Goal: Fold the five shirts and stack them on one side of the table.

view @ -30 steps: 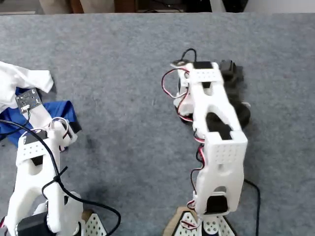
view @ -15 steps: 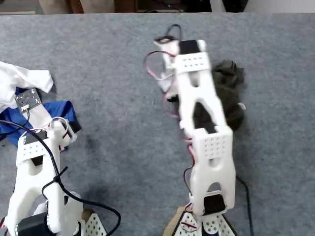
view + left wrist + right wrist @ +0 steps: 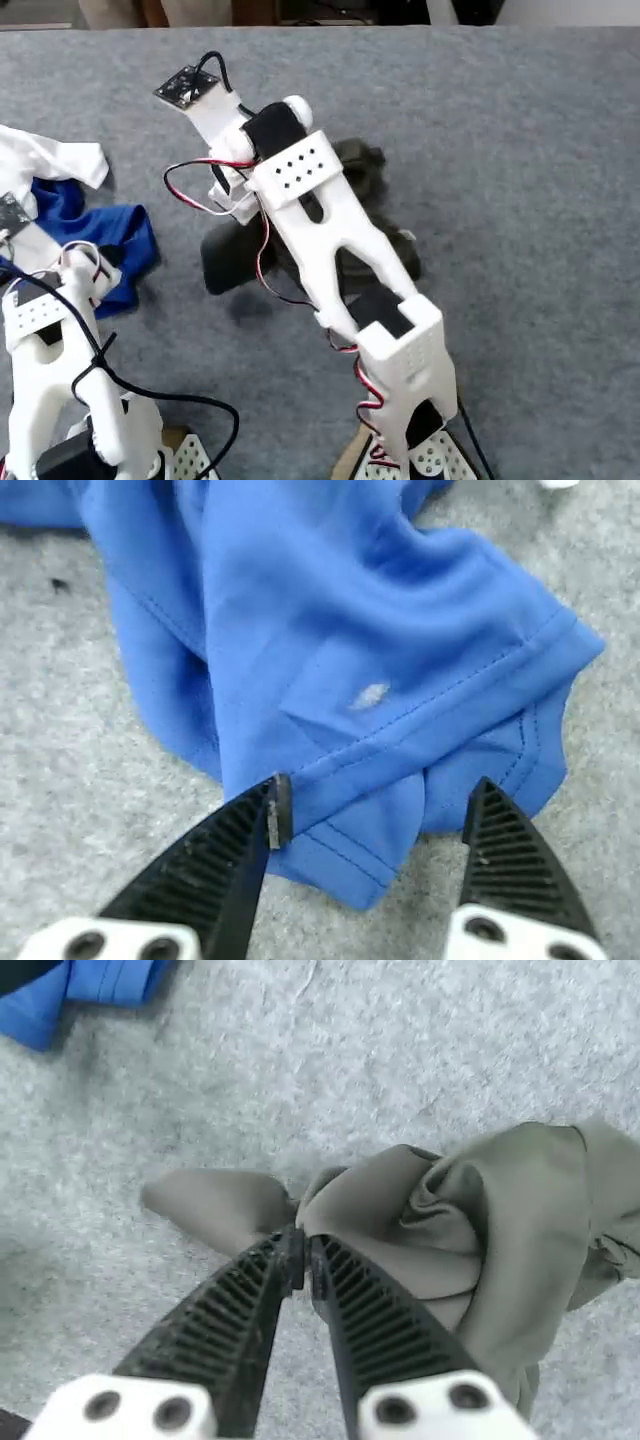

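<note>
As seen from its wrist, right hand [image 3: 297, 1245] clamped on olive shirt [image 3: 480, 1250] at worktop [image 3: 520, 120] centre. Over hem of blue shirt [image 3: 350, 630], by worktop's left edge, left hand [image 3: 380, 805] spread apart. From above, white shirt [image 3: 40, 160] touching blue.

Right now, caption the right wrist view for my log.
Right gripper, jaws shut on a fold of the olive shirt, above the grey table.
</note>
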Available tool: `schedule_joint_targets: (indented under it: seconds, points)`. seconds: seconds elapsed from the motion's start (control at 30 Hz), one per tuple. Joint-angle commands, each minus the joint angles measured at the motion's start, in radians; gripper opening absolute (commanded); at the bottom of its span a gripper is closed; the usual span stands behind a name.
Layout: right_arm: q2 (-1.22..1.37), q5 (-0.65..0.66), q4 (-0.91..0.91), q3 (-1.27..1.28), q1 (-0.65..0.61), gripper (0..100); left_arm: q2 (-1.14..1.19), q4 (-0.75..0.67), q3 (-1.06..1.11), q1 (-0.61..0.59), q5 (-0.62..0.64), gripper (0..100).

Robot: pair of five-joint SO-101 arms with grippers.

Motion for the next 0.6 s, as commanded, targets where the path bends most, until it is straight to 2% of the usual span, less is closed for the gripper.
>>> schedule_joint_targets:
  seconds: [0.0,0.1,0.23,0.33,0.43,0.57]
  points:
    - [-0.076,-0.040,-0.054,-0.022,0.039,1.6,-0.027,-0.011,-0.049,-0.011,0.012,28]
    - [-0.071,-0.081,-0.083,-0.012,0.133,12.2,-0.025,-0.011,-0.048,-0.011,0.014,28]
    - [-0.039,-0.077,-0.114,-0.033,0.283,31.6,-0.022,-0.005,-0.046,-0.011,0.003,28]
    - [-0.001,-0.077,-0.135,-0.051,0.394,41.7,-0.021,-0.003,-0.044,-0.011,-0.020,28]
    - [0.085,-0.077,-0.104,-0.044,0.450,43.8,-0.021,-0.003,-0.044,-0.009,-0.020,28]
    - [0.249,-0.083,-0.037,-0.035,0.450,43.2,-0.019,-0.003,-0.041,0.023,-0.020,28]
